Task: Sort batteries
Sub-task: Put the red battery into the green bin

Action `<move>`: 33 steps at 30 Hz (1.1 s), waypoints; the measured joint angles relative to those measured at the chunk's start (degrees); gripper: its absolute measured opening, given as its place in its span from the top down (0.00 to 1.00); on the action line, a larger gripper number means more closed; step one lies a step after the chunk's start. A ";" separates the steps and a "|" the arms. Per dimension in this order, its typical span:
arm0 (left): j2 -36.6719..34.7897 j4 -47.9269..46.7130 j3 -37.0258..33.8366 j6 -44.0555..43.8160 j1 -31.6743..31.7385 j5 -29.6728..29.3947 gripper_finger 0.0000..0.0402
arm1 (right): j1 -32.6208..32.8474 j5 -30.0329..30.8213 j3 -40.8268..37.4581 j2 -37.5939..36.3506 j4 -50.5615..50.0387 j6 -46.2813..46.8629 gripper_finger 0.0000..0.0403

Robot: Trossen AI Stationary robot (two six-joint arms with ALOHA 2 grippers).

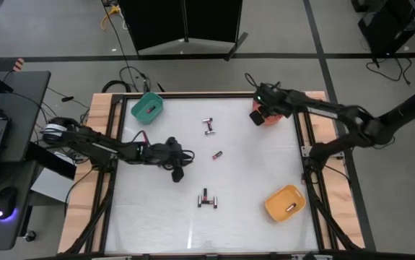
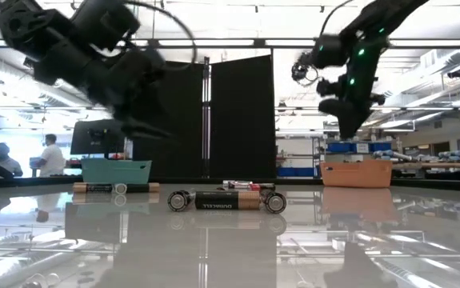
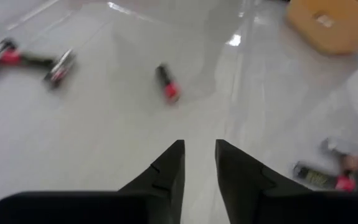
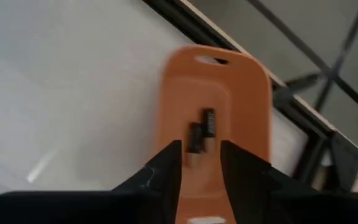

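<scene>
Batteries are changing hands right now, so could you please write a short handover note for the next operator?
Left pincer: open, empty, low over mid-table.
Right pincer: open, empty, above the orange bin.
Done: two batteries lie in the orange bin and one battery in the yellow bin. The teal bin holds one battery.
Left: the far group, the single battery and the near group, all loose on the table.
</scene>
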 joint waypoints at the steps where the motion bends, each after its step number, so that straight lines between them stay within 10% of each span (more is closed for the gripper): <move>1: 1.37 0.19 1.20 0.30 -0.01 0.00 0.78 | 1.35 -0.11 -1.43 -1.69 1.42 0.96 0.73; 15: 22.09 -3.77 20.27 4.44 2.47 -3.83 0.60 | 24.07 8.97 -15.00 -14.06 20.49 9.43 0.95; 33: 34.45 -2.35 27.63 6.01 5.46 -4.05 0.47 | 28.53 13.88 -15.03 -12.77 25.44 8.74 0.95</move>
